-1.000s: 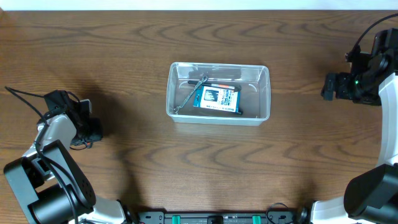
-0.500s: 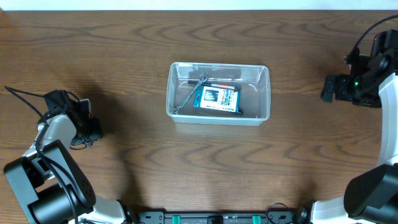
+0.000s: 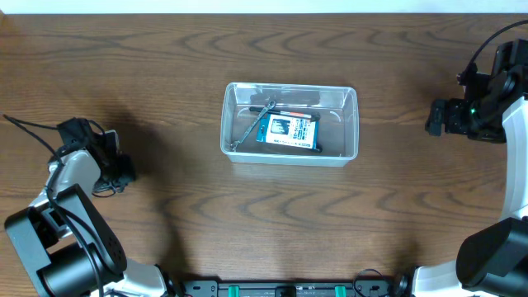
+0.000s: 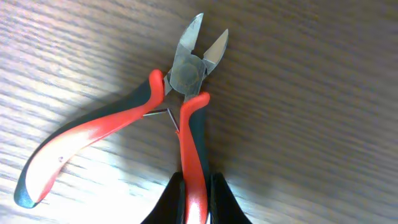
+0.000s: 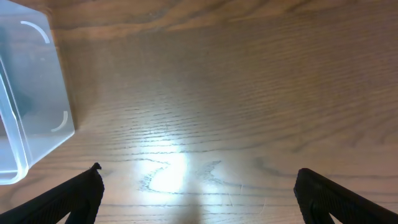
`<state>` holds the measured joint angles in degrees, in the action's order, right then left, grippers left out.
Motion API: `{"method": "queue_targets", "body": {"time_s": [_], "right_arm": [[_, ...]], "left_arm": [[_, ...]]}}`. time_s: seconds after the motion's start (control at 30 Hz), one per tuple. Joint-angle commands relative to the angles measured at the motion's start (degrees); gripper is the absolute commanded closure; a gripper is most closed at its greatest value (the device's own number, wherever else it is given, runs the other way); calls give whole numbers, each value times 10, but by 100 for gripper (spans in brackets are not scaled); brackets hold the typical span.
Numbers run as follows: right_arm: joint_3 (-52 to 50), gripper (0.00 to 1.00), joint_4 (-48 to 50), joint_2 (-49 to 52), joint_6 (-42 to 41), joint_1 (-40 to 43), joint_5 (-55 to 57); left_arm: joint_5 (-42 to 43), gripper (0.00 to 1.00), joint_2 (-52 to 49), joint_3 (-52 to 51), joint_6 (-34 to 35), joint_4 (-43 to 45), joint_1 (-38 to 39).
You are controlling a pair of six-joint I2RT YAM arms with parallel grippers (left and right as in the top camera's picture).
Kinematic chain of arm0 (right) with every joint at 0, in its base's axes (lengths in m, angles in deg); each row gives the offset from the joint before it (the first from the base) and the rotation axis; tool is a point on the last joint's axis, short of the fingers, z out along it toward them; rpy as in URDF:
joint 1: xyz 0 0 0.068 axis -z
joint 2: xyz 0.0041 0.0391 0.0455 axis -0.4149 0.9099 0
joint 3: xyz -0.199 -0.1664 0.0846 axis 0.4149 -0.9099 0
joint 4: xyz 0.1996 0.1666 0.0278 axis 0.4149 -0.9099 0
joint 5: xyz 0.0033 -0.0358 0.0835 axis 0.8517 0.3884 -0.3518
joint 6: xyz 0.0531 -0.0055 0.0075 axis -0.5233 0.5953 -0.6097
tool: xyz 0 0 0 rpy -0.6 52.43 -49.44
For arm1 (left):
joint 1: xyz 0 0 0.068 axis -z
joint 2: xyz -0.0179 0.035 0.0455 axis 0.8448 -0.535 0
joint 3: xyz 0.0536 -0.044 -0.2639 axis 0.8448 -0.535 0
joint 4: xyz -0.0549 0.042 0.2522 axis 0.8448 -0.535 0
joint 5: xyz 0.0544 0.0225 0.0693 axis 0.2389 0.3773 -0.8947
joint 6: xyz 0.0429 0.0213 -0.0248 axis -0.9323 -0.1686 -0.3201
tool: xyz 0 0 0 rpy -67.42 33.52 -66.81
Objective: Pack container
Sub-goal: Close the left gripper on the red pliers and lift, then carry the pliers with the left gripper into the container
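The brown wooden table lay open around both arms. The clear rectangular plastic container, long axis running left to right, sat well off to the right of my left gripper. My right gripper, fingers spread and empty, was nearer it. The left was clamped on one handle of the red-and-black side cutters, blades pointing away.

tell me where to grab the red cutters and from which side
Take the cutters by one handle, from above: they lie flat on the table, handles splayed, so one slim handle suits a pinch. The left gripper straddles the straighter handle near its end.
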<state>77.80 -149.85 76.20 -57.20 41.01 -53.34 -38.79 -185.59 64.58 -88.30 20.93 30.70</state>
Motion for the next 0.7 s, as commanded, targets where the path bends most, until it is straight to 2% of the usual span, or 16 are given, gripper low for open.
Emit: {"method": "queue_targets", "body": {"time_s": [0.0,0.23,0.37,0.47,0.67], "right_arm": [[-2,1,0,-1,9,1,6],[-2,1,-1,-1,3,1,5],[-2,1,0,-1,2,1,5],[-2,1,0,-1,-2,1,5],[-2,1,0,-1,-7,1,-10]], "left_arm": [[30,94,6,62,29,-31,28],[30,94,49,254,5,-206,149],[29,94,60,367,-102,-287,266],[29,94,60,405,-186,-298,358],[30,94,32,405,-308,-261,515]]}}
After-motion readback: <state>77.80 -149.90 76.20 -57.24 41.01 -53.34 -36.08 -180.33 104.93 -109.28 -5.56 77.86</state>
